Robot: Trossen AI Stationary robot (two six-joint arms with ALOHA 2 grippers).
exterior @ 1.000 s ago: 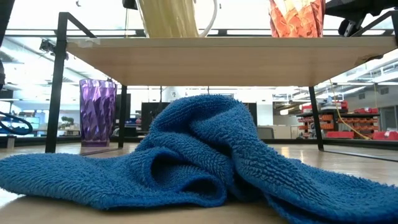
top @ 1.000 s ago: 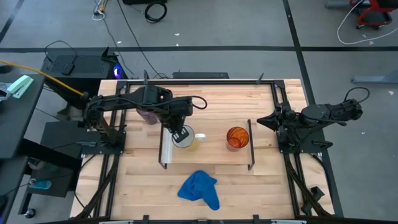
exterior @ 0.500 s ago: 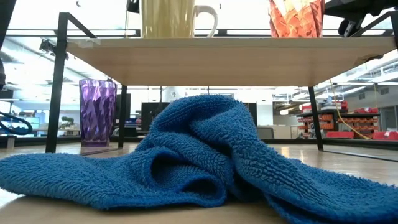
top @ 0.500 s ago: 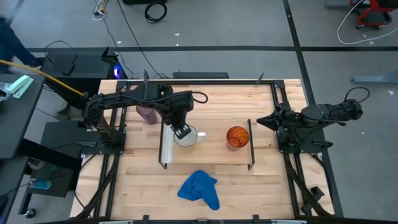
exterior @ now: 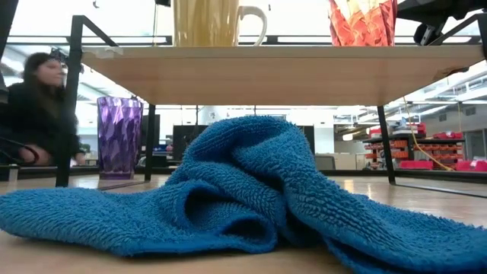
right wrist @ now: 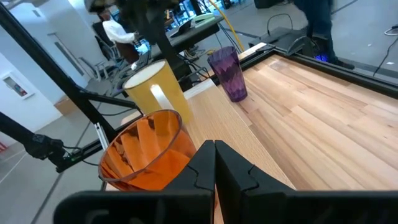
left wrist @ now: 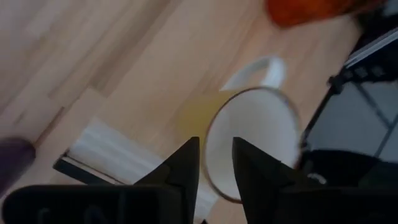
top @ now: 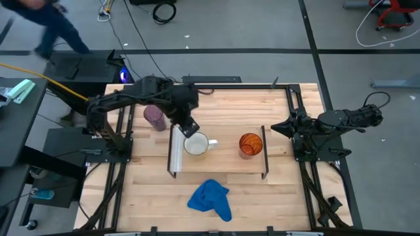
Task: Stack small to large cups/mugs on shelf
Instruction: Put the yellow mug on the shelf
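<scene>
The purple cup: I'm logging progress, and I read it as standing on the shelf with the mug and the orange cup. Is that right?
Not quite. The purple cup stands on the table, beside the shelf; the low view shows it under the board's level. Only the mug and the orange cup are on the shelf, as the high view shows.

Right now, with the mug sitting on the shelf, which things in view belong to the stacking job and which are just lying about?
Part of the job:
- yellow mug, on the shelf
- orange cup, on the shelf
- purple cup, on the tabletop beside the shelf
- left gripper, by the mug
- right gripper, waiting at the table's edge

Just lying about:
- blue cloth
- person behind the table
</scene>
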